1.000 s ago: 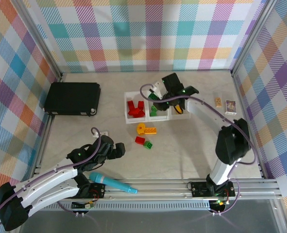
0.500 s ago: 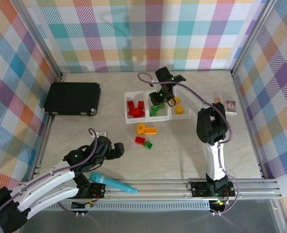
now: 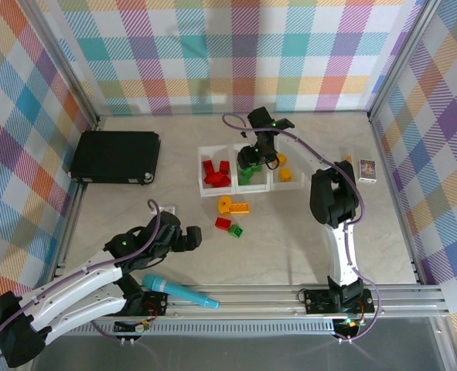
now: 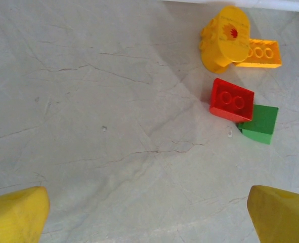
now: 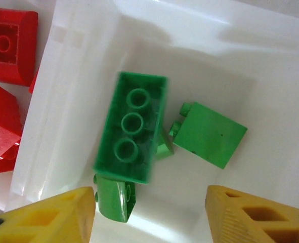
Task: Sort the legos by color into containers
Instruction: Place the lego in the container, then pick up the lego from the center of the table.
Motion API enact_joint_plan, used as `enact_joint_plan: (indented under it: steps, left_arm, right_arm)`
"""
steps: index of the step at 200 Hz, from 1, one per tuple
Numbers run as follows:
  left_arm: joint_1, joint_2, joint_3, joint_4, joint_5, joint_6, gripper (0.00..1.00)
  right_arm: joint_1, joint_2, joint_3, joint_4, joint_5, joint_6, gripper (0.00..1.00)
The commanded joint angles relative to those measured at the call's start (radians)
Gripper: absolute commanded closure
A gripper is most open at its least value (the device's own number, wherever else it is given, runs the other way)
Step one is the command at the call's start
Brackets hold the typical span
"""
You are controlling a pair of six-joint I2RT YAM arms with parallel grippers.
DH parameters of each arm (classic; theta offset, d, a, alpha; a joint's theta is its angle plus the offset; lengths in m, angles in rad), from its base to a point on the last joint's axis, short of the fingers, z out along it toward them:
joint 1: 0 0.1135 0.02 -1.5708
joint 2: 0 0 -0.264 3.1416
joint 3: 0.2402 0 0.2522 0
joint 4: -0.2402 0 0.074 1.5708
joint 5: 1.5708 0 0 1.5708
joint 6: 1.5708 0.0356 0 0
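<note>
**Right gripper open over the green bin, four bricks loose on the table**

The pale, stone-patterned table (image 3: pixel 290 255) carries everything. The right arm (image 3: pixel 332 201) reaches far across it to a row of three white bins (image 3: pixel 247 190) near the middle of the back half. The left arm (image 3: pixel 81 286) lies low over the near left part. A flat black case (image 3: pixel 116 157) sits well apart from the bins, at the back left.

The right gripper (image 3: pixel 257 157) hangs over the middle bin (image 5: pixel 139 30). Its yellow fingers (image 5: pixel 48 217) are spread wide with nothing pinched between them. In that bin the wrist view shows a long green brick (image 5: pixel 131 134) with three round tubes in its hollow underside. It is slightly blurred, so it cannot be told whether it rests on the floor of the bin. A flatter green piece (image 5: pixel 207 134) lies just beside it, and a rounded green piece (image 5: pixel 114 200) lies at its near end. The left bin (image 3: pixel 202 182) holds red bricks (image 5: pixel 10 45), and the right bin (image 3: pixel 294 182) holds yellow pieces (image 3: pixel 284 174).

The left gripper (image 4: pixel 149 217) is also open and empty, with its yellow fingertips (image 4: pixel 15 215) far apart over bare table. Ahead of it, in front of the bins, lie four loose pieces. A rounded yellow piece (image 4: pixel 225 38) touches an orange brick (image 4: pixel 260 52). A red brick (image 4: pixel 231 99) touches a green wedge (image 4: pixel 260 124).

A teal pen (image 3: pixel 180 292) lies near the base of the left arm. Two small printed cards (image 3: pixel 367 170) lie by the right wall.
</note>
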Motion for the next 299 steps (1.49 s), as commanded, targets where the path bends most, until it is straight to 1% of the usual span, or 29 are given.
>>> enact_joint_plan:
  steps: [1,19,37,53,69,89,103,116,126,136,158,173,188,194,204,210,228,233,253,273,299]
  left_arm:
    - [-0.016,0.032,0.067,0.021,0.054,0.065,0.0]
    - [-0.021,0.073,0.097,0.024,0.071,0.086,0.0]
    - [-0.031,0.124,0.122,0.025,0.073,0.089,0.0]
    - [-0.047,0.181,0.143,0.021,0.058,0.044,0.0]
    - [-0.082,0.246,0.16,0.034,0.03,-0.07,0.0]
    - [-0.168,0.345,0.201,0.029,-0.052,-0.251,0.0]
    - [-0.238,0.433,0.261,-0.012,-0.122,-0.387,0.01]
    - [-0.291,0.533,0.331,-0.073,-0.164,-0.508,0.01]
    - [-0.32,0.614,0.391,-0.107,-0.178,-0.584,0.0]
    - [-0.34,0.693,0.441,-0.112,-0.171,-0.633,0.0]
    - [-0.346,0.834,0.519,-0.112,-0.137,-0.753,0.0]
    - [-0.346,0.896,0.56,-0.12,-0.147,-0.811,0.01]
    - [-0.345,0.941,0.607,-0.156,-0.185,-0.864,0.04]
    - [-0.345,0.956,0.625,-0.174,-0.211,-0.883,0.06]
    - [-0.346,0.981,0.659,-0.209,-0.252,-0.918,0.14]
    - [-0.347,0.994,0.682,-0.234,-0.278,-0.942,0.16]
    - [-0.346,1.031,0.742,-0.278,-0.337,-0.992,0.16]
    - [-0.346,1.041,0.756,-0.282,-0.346,-1.034,0.16]
    - [-0.346,1.078,0.797,-0.3,-0.35,-1.109,0.16]
    - [-0.348,1.108,0.799,-0.281,-0.332,-1.184,0.17]
    - [-0.348,1.142,0.807,-0.273,-0.339,-1.267,0.18]
  right_arm:
    - [0.001,-0.142,-0.072,0.019,-0.031,0.06,0.33]
    - [0.001,-0.262,-0.177,0.066,-0.03,0.106,0.31]
    - [0.002,-0.405,-0.324,0.141,-0.042,0.123,0.3]
    - [0.002,-0.535,-0.452,0.202,-0.037,0.107,0.3]
    - [0.002,-0.653,-0.573,0.249,-0.04,0.041,0.27]
    - [0.001,-0.791,-0.713,0.279,-0.013,-0.054,0.25]
    - [0.0,-0.872,-0.786,0.276,0.021,-0.087,0.23]
    - [-0.002,-0.949,-0.848,0.275,0.042,-0.101,0.21]
    - [-0.004,-1.002,-0.89,0.278,0.055,-0.098,0.19]
    - [-0.006,-1.05,-0.925,0.281,0.058,-0.09,0.18]
    - [-0.006,-1.154,-0.988,0.284,0.053,-0.066,0.17]
    - [-0.007,-1.212,-1.024,0.28,0.04,-0.047,0.17]
    - [-0.007,-1.267,-1.059,0.287,0.03,-0.026,0.17]
    - [-0.007,-1.286,-1.072,0.29,0.024,-0.021,0.17]
    - [-0.008,-1.314,-1.095,0.3,0.012,-0.012,0.17]
    - [-0.008,-1.328,-1.106,0.306,0.003,-0.006,0.16]
    - [-0.008,-1.353,-1.137,0.318,-0.026,0.008,0.16]
    - [-0.008,-1.355,-1.143,0.321,-0.032,0.007,0.16]
    - [-0.007,-1.36,-1.162,0.325,-0.044,0.006,0.16]
    - [-0.007,-1.351,-1.168,0.336,-0.057,0.013,0.15]
    - [-0.007,-1.331,-1.166,0.352,-0.087,0.013,0.15]
